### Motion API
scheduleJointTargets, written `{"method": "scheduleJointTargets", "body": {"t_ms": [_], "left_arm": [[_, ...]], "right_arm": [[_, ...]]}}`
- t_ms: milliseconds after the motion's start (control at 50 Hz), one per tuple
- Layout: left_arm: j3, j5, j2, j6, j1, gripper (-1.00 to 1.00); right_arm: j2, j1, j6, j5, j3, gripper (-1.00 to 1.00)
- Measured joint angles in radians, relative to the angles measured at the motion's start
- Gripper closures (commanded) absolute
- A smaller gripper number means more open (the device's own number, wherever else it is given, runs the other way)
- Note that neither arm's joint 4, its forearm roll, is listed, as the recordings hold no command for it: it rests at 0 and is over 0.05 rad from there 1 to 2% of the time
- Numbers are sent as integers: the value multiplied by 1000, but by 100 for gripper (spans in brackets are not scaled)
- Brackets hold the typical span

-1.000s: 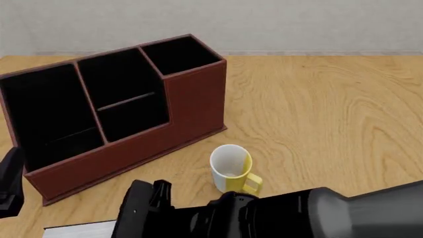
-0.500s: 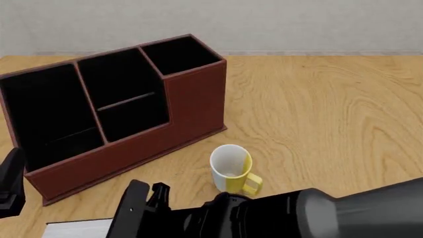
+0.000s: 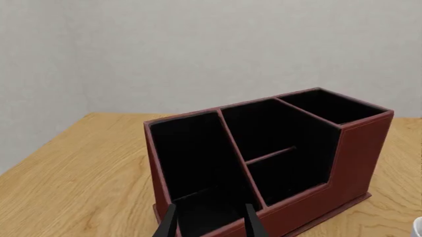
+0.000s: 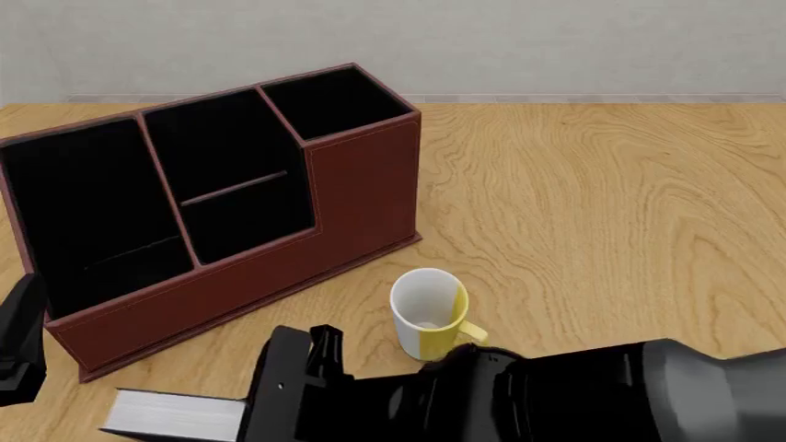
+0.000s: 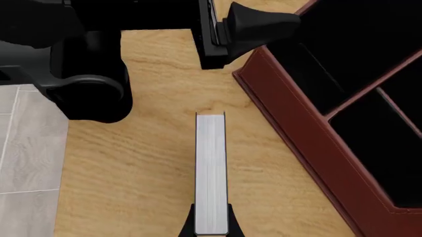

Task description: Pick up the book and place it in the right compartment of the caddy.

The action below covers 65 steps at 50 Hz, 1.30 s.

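Observation:
The book (image 4: 172,415) shows its white page block at the front left of the table; in the right wrist view it (image 5: 211,170) is seen edge-on between thin black covers. My right gripper (image 5: 211,230) is shut on the book's near end; in the front view it (image 4: 249,413) sits at the book's right end. The reddish-brown caddy (image 4: 363,198) stands at the back left, and its right compartment (image 4: 334,101) is a narrow black slot. My left gripper (image 3: 211,227) is open and empty, in front of the caddy (image 3: 359,158).
A white and yellow mug (image 4: 429,313) stands upright just in front of the caddy's right end, close to my right arm. My left arm (image 5: 86,59) is beyond the book's far end. The table's front edge (image 5: 63,163) lies beside the book.
My right gripper has shifted right and up in the front view with the book in it, so more of the page block shows. The left arm, caddy and mug have not moved.

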Motion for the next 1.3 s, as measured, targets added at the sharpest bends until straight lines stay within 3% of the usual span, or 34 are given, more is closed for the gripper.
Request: {"method": "scheduleJointTargets", "body": {"t_ms": [360, 700, 1020, 1300], "left_arm": [[-13, 4, -2, -7, -12, -100], [-20, 5, -3, -13, -23, -100], [-26, 9, -4, -14, -30, -100], [-19, 6, -4, -16, -39, -100]], "right_arm": [[-136, -21, -19, 87, 49, 100], [-281, -33, 0, 206, 57, 100], [-429, -74, 25, 364, 14, 100], [-540, -143, 84, 553, -90, 100]]}}
